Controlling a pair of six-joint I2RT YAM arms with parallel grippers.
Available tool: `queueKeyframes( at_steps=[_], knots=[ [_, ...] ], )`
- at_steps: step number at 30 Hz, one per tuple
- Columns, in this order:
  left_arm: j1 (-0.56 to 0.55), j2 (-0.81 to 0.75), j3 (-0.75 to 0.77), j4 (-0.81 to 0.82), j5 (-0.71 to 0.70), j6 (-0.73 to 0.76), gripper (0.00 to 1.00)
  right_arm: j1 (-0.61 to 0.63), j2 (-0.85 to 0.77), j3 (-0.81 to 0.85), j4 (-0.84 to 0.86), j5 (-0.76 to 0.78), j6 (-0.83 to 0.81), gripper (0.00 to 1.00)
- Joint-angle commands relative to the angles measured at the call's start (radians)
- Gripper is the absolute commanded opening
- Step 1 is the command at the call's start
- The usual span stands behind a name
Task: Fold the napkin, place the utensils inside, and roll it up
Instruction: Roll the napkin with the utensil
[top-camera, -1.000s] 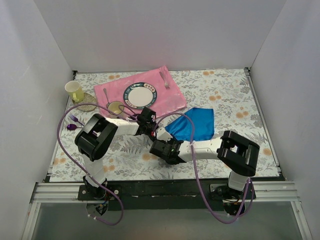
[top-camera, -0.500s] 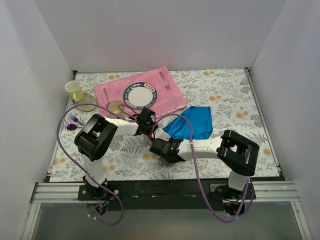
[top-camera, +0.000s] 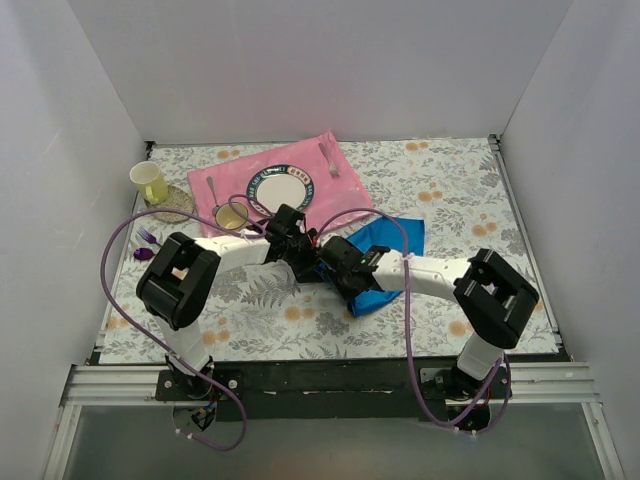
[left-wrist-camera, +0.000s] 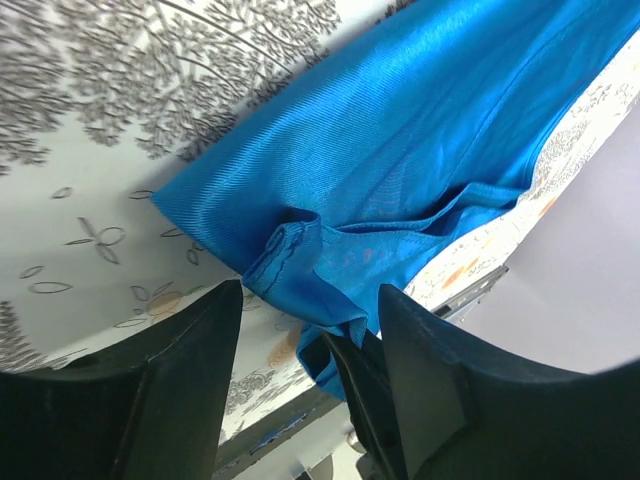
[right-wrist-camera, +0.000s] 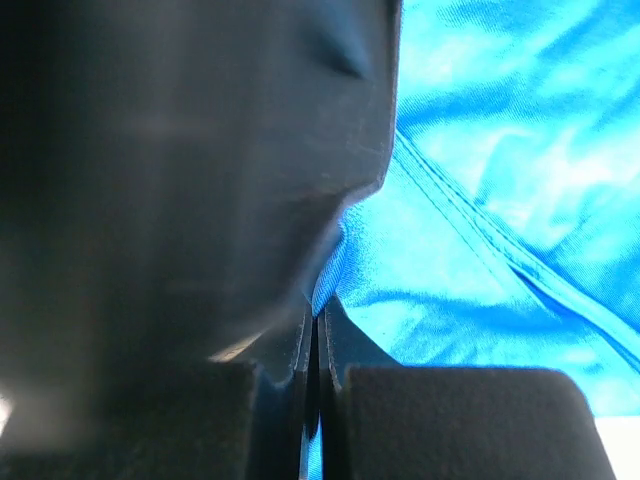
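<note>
Top external: we see both arms reaching over the middle of the floral worktop (top-camera: 460, 190), with the left gripper (top-camera: 302, 260) and right gripper (top-camera: 335, 268) just beside each other. The napkin (top-camera: 392, 238) is bunched under and to the right of the right gripper, and a bit of blue shows on the near side of that arm too. The spoon (top-camera: 230, 216) sits beyond the left gripper and off to its left, at the left end of the pink placemat (top-camera: 335, 195), well apart from the napkin. The plate (top-camera: 281, 188) is on the placemat, further beyond the left gripper.

Left wrist: the left gripper (left-wrist-camera: 310, 300) has its fingers (left-wrist-camera: 180, 400) spread, and we see nothing clamped. The napkin (left-wrist-camera: 400, 150) lies right ahead of the tips, and a hemmed corner fold pokes down between them. A dark part sits low in the gap; we cannot tell what it is.

Right wrist: the right gripper (right-wrist-camera: 315, 320) has its fingers pressed together, with a thin sliver of blue in the seam, so it is pinching the napkin (right-wrist-camera: 480, 200). The rest of the cloth spreads ahead and to the right of the gripper, with its hem line visible.
</note>
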Motion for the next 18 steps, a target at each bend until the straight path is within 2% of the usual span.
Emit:
queueKeyframes(
  at_steps=[1,4,5,8,9,18],
  knots=[
    [0.014,-0.066,0.025,-0.062,0.000,0.035,0.57,-0.062,-0.017,-0.009,0.040,-0.308,0.036,0.01],
    [0.013,-0.069,0.019,-0.056,0.025,0.024,0.61,-0.096,-0.020,-0.029,0.074,-0.399,0.044,0.01],
    [0.014,-0.066,0.017,-0.060,0.029,0.021,0.70,-0.122,-0.021,-0.037,0.088,-0.423,0.053,0.01],
    [0.014,-0.077,0.007,-0.062,0.042,0.000,0.75,-0.153,-0.023,-0.051,0.106,-0.460,0.059,0.01],
    [0.014,-0.084,-0.009,-0.057,0.042,-0.008,0.82,-0.156,-0.024,-0.052,0.108,-0.465,0.058,0.01],
    [-0.004,-0.057,-0.049,0.022,0.082,-0.105,0.78,-0.220,-0.049,-0.068,0.138,-0.569,0.076,0.01]
  ],
)
